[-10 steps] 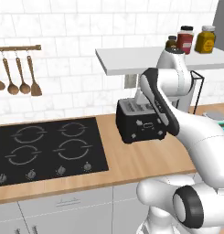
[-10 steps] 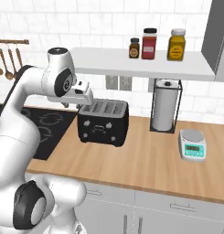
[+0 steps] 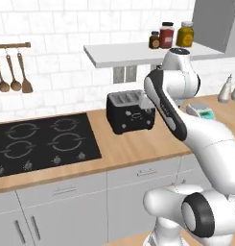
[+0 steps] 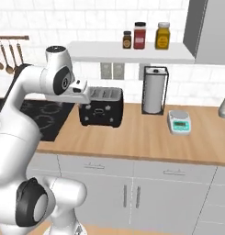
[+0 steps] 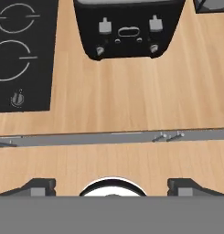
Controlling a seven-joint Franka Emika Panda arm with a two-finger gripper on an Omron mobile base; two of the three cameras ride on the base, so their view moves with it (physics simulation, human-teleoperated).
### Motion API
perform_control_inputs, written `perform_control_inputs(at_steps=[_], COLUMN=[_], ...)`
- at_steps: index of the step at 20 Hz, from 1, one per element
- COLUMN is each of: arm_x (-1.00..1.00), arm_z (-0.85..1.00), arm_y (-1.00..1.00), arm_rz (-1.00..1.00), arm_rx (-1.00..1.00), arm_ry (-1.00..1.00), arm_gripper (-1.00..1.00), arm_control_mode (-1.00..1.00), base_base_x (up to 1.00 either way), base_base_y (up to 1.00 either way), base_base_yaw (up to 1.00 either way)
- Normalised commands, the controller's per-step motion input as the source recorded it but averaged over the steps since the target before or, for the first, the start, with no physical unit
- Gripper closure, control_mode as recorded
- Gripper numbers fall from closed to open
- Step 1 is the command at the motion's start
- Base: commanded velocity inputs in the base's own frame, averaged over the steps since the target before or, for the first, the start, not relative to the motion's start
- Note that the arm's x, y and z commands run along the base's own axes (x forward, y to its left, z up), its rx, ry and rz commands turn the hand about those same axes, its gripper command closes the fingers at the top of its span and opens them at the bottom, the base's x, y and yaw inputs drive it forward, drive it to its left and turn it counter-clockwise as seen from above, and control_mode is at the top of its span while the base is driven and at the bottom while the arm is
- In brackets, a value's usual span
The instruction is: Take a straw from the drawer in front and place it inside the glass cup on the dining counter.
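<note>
You are looking at a light wooden counter (image 4: 146, 137) with a smooth grained top, and the black toaster (image 4: 101, 107) on it is your landmark: a glossy, rounded box with four slots on top and, in the hand view, two levers and small knobs on its front face. The gripper (image 5: 112, 183) hangs above the counter in front of the toaster with its two dark fingertips spread wide apart and nothing between them. Left of the toaster lies the flat black hob (image 3: 40, 142) with white ring markings. Below the toaster, the flat light grey drawer fronts (image 4: 95, 166) with thin metal handles are all shut; you cannot tell from here which one holds the straw. The right base view gives you what the left base view hides behind the arm: a paper towel roll (image 4: 153, 97) in a black wire stand to the right of the toaster, with a small kitchen scale (image 4: 179, 122) beyond it. Above the toaster, a white shelf (image 3: 133, 53) carries three jars (image 4: 143, 36).
</note>
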Motion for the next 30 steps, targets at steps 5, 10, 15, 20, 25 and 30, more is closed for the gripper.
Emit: perform_control_inputs(at_steps=[5,10,15,20,25,30], arm_x=[0.0,0.0,0.0,0.0,0.0,0.0], arm_z=[0.0,0.0,0.0,0.0,0.0,0.0], arm_y=[0.0,0.0,0.0,0.0,0.0,0.0], arm_rz=[0.0,0.0,0.0,0.0,0.0,0.0], arm_rx=[0.0,0.0,0.0,0.0,0.0,0.0], arm_ry=[0.0,0.0,0.0,0.0,0.0,0.0], arm_gripper=[-1.0,-1.0,-1.0,-1.0,-1.0,-1.0], arm_control_mode=[1.0,1.0,1.0,1.0,1.0,1.0], base_base_x=[-0.22,0.0,0.0,0.0,0.03,0.0], base_base_y=[0.67,0.86,0.92,0.82,0.74,0.7], base_base_yaw=[-0.57,-0.55,-0.52,-0.55,-0.56,-0.57])
